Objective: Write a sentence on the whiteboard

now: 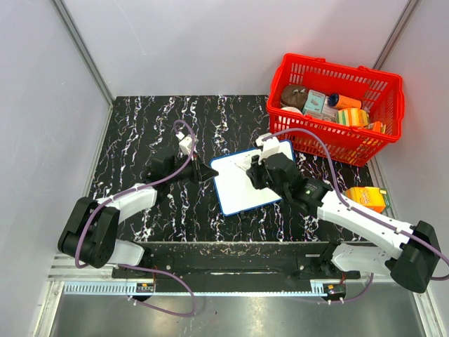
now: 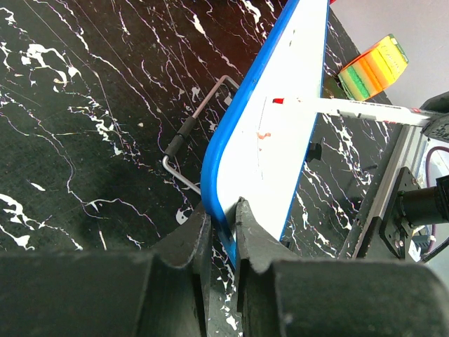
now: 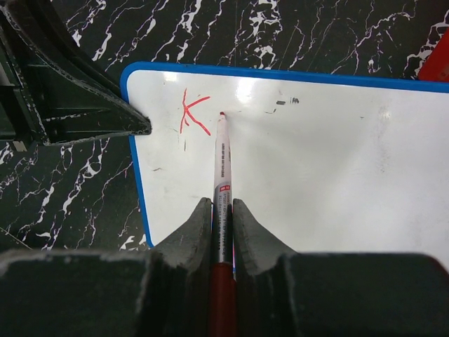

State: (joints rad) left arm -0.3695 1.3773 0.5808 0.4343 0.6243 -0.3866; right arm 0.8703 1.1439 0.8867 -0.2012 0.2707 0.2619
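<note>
on the whiteboard (image 3: 316,161), only the start of the sentence (image 3: 191,116): one red "k" near a corner, all the rest bare white. propped at a tilt over the black marbled table (image 1: 154,140), about mid-way across, near the red basket (image 1: 337,105) but apart from it. just right of that letter, the red tip of the marker (image 3: 223,175), touching the surface or nearly so; cannot tell which. marker barrel clamped between the closed fingers of the right gripper (image 3: 222,205). blue side frame pinched by the left gripper (image 2: 224,210), closed on the edge. very early in the writing step, by the look of it. next: short, light strokes for the second letter, stepping rightward, with even pressure and a firm hold against sliding.
</note>
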